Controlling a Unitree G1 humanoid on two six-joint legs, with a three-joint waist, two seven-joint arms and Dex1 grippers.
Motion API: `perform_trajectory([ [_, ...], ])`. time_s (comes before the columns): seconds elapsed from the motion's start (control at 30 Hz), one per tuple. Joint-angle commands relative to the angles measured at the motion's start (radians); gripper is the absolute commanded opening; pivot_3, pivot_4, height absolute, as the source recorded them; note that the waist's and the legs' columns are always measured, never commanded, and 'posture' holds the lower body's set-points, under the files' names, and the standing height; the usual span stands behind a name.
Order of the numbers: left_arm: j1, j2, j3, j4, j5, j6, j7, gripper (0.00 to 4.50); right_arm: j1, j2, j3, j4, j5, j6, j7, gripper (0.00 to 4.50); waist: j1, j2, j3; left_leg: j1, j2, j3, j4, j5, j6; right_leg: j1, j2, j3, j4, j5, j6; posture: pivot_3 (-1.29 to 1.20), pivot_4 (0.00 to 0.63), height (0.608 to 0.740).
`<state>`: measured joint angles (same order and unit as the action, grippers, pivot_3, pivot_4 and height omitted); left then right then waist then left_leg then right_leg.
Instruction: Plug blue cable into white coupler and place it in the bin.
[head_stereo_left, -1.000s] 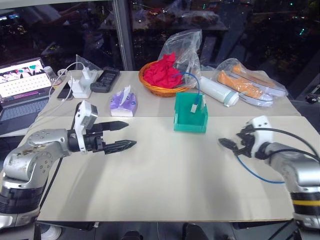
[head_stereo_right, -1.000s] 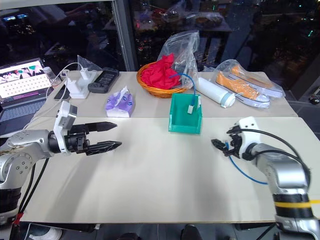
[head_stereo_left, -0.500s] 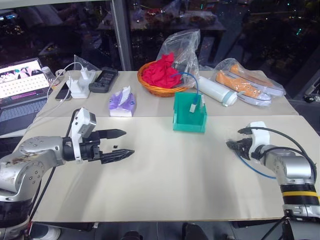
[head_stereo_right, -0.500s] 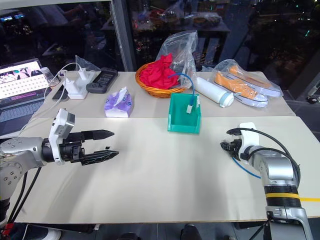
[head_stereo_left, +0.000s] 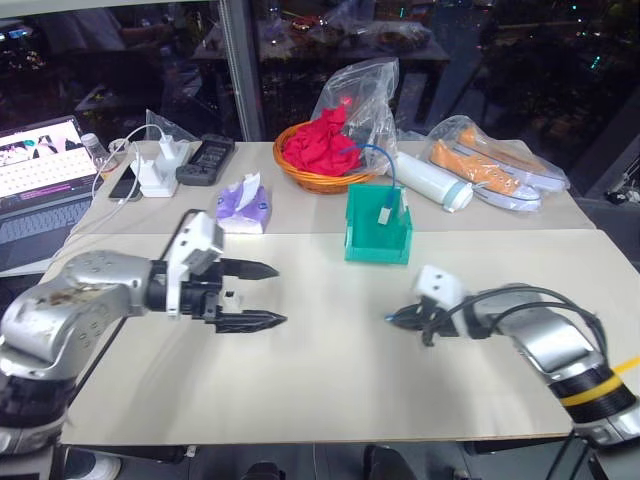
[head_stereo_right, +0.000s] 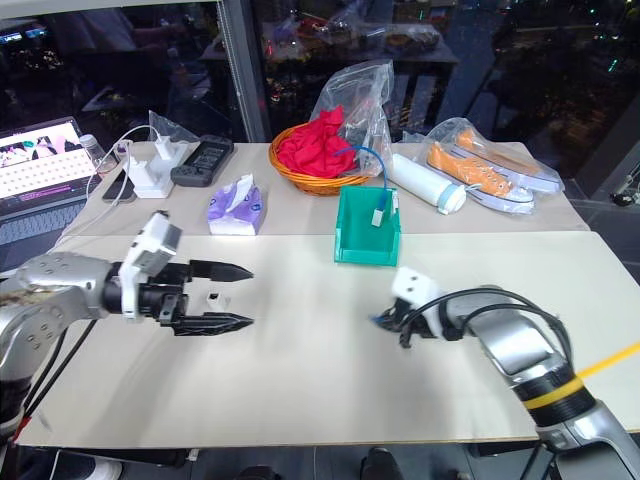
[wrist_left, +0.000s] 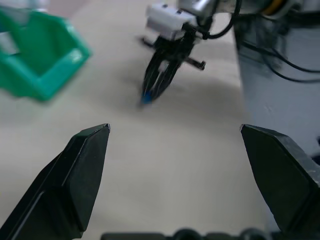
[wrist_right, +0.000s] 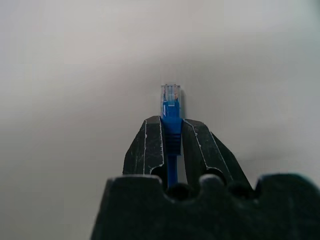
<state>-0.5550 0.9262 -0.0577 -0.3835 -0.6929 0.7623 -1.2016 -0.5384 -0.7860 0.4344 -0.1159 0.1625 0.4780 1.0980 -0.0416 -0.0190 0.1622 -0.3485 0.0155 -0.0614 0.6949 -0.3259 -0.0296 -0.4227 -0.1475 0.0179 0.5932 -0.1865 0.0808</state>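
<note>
Beige tabletop (head_stereo_left: 330, 390) pretty much cleared in front. Blue cable (wrist_right: 171, 125) is pinched behind its clear plug by the right gripper (head_stereo_left: 392, 319), fingers clamped. Left gripper (head_stereo_left: 268, 296) is spread wide, with the white coupler (head_stereo_right: 213, 297) seen between its fingers. Teal bin (head_stereo_left: 379, 238) is parked further back.

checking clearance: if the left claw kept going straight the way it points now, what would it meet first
Probably the right claw, shut on the blue cable plug, straight ahead between the open left claw tips in its wrist view. Bare table lies between; depth is uncertain.
</note>
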Motion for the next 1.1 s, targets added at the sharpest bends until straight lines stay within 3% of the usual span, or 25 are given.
perform_trajectory([
  [0.03, -0.074, -0.01, -0.131, -0.001, 0.105, -0.063, -0.061, 4.5, -0.025, 0.004, 0.053, 0.0, -0.051, -0.098, 0.089, 0.15, 0.001, 0.0, 0.0, 0.0, 0.0, 0.0, 0.0, 0.0, -0.001, 0.0, 0.0, 0.0, 0.0, 0.0, 0.0, 0.0, 0.15, 0.74],
  [0.2, -0.162, -0.093, -0.284, 0.057, 0.249, -0.124, -0.061, 4.5, 0.005, 0.015, 0.06, -0.03, -0.086, -0.131, 0.108, 0.15, 0.006, 0.0, 0.0, -0.001, 0.0, 0.0, 0.001, 0.0, -0.001, 0.0, 0.0, 0.0, 0.0, 0.0, 0.0, 0.0, 0.15, 0.74],
  [0.33, -0.184, -0.186, -0.405, 0.139, 0.385, -0.18, -0.023, 4.5, 0.048, 0.022, -0.014, -0.077, -0.04, -0.046, 0.075, 1.66, 0.005, 0.0, 0.0, -0.001, 0.0, 0.0, 0.0, 0.0, -0.001, 0.0, 0.0, 0.0, 0.0, 0.0, 0.0, 0.0, 0.15, 0.74],
  [0.47, -0.185, -0.216, -0.462, 0.148, 0.446, -0.171, -0.031, 4.5, 0.065, 0.019, -0.119, -0.139, 0.014, 0.039, 0.034, 3.04, 0.006, -0.001, 0.0, -0.002, 0.0, 0.0, 0.002, 0.0, -0.001, -0.001, 0.0, 0.0, 0.0, 0.0, 0.0, 0.0, 0.15, 0.74],
  [0.6, -0.203, -0.307, -0.552, 0.131, 0.51, -0.027, 0.053, 4.5, 0.109, -0.012, -0.297, -0.272, 0.134, 0.235, -0.025, 4.38, 0.016, -0.001, 0.0, -0.003, 0.0, 0.0, 0.002, 0.0, 0.0, -0.001, 0.0, 0.0, 0.001, 0.0, 0.0, 0.0, 0.15, 0.74],
  [0.8, -0.229, -0.411, -0.582, 0.255, 0.569, 0.019, 0.115, 4.5, 0.185, -0.038, -0.448, -0.421, 0.226, 0.429, -0.123, 4.45, 0.033, -0.001, 0.0, -0.004, -0.001, -0.001, 0.004, -0.001, 0.001, -0.001, 0.0, -0.001, 0.001, 0.0, 0.0, 0.0, 0.15, 0.74],
  [1.1, -0.214, -0.494, -0.588, 0.33, 0.58, 0.015, 0.133, 4.5, 0.302, -0.082, -0.579, -0.495, 0.284, 0.488, -0.206, 4.45, 0.033, -0.001, 0.0, -0.003, -0.001, -0.001, 0.006, -0.002, 0.004, 0.001, 0.0, 0.0, 0.001, 0.0, 0.001, 0.0, 0.15, 0.74],
])
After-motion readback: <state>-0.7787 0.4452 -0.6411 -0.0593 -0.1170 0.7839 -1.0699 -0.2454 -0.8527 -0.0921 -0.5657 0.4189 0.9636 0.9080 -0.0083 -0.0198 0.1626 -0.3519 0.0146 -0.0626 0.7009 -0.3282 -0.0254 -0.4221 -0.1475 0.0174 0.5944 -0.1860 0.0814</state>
